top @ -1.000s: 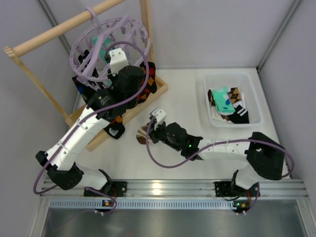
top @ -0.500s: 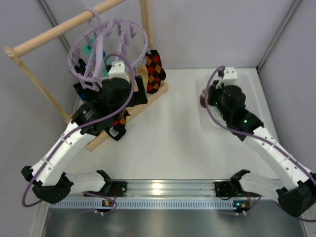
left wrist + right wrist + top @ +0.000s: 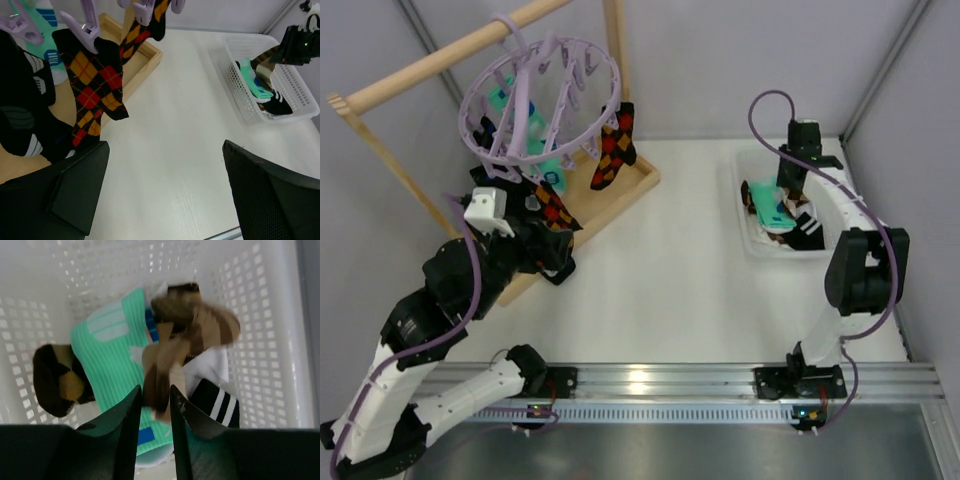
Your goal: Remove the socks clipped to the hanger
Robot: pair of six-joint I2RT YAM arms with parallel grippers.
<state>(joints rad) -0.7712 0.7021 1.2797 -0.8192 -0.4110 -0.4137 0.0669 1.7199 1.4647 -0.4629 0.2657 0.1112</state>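
Observation:
The pale-lavender hanger [image 3: 470,100] hangs by its hook from a wooden rod. Clipped socks dangle from it: two black argyle socks [image 3: 92,95] [image 3: 142,27], a teal one [image 3: 50,55] and a black one [image 3: 22,115]. My left gripper [image 3: 165,190] is open and empty, high above the table and close to the nearer argyle sock [image 3: 552,208]. My right gripper [image 3: 155,390] hovers over the white basket [image 3: 260,315]. Its jaws are parted, and a blurred brown-cream striped sock [image 3: 190,325] hangs loose between them.
The basket [image 3: 825,165] at the back right holds a teal sock [image 3: 110,360], an argyle sock [image 3: 57,380] and a black one with white stripes [image 3: 215,400]. The wooden rod frame [image 3: 430,65] and its base [image 3: 620,195] stand at the back left, close to my left arm.
My right arm swung from mid-table to over the basket with the brown striped sock, then its jaws parted. My left gripper opened and drew back and down from the hanger.

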